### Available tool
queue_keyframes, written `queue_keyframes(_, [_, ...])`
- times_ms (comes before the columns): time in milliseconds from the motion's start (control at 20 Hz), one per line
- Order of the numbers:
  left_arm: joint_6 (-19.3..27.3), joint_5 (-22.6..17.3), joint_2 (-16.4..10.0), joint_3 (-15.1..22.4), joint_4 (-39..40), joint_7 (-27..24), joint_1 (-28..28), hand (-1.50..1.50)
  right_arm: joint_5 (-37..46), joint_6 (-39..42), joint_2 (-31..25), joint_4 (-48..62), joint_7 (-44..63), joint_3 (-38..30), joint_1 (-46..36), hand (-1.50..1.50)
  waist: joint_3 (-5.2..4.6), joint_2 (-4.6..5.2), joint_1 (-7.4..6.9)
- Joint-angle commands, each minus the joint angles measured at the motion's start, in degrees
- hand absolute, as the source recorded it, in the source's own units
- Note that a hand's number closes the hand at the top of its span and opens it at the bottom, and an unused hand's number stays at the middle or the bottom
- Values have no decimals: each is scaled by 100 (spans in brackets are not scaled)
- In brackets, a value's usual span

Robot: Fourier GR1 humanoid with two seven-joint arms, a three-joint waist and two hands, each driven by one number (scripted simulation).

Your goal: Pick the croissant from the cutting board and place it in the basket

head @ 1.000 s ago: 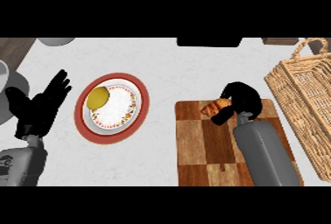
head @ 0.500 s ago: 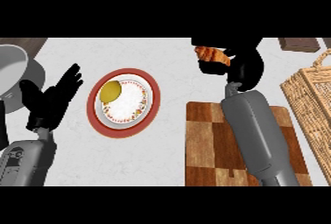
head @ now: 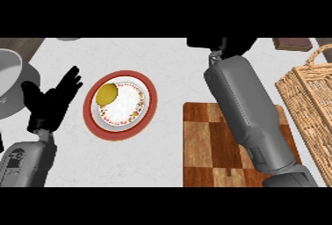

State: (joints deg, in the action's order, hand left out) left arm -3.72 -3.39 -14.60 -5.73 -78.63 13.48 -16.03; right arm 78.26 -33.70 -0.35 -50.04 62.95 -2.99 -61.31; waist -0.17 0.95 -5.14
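My right forearm (head: pixel 243 110) reaches up across the wooden cutting board (head: pixel 207 149) to the view's top edge. Only the back of my right hand (head: pixel 224 44) shows there; the rest is cut off by the edge. The croissant is out of sight: it is not on the board and no part of it shows at the hand. The wicker basket (head: pixel 315 103) stands at the right edge, beside the board and to the right of my right arm. At the left, my left hand (head: pixel 52 103) rests open, fingers up.
A red-rimmed plate (head: pixel 97 125) with a yellow round food item (head: pixel 107 93) lies between my two arms. A grey pot (head: pixel 9 81) is at the far left. A dark brown block (head: pixel 295 44) sits at the top right, behind the basket.
My right hand, shut on the croissant, rose off the board and moved away toward the top edge; hand and croissant have now mostly left the view. The left hand stayed put.
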Motion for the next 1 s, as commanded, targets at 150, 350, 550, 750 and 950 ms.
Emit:
queue_keyframes(150, [11,-2,-96,-146,82,-117,59,0,1101,5,-98,1039,1556,-569,-1367,150,-2,-1,141])
queue_keyframes(350, [192,167,4,-78,81,-212,62,0,1287,-122,-421,1419,1384,-948,-1622,150,5,8,216])
queue_keyframes(550, [25,23,-17,-105,12,-173,219,0,1676,-91,-665,1661,1579,-1190,-1851,150,4,-6,216])
queue_keyframes(750, [202,91,127,-50,-105,-106,257,0,1898,180,-1029,1743,1627,-1479,-1992,150,7,-38,291])
queue_keyframes(950, [45,34,-58,-187,155,-158,167,0,2112,416,-1484,2050,1520,-1733,-2041,150,7,-2,318])
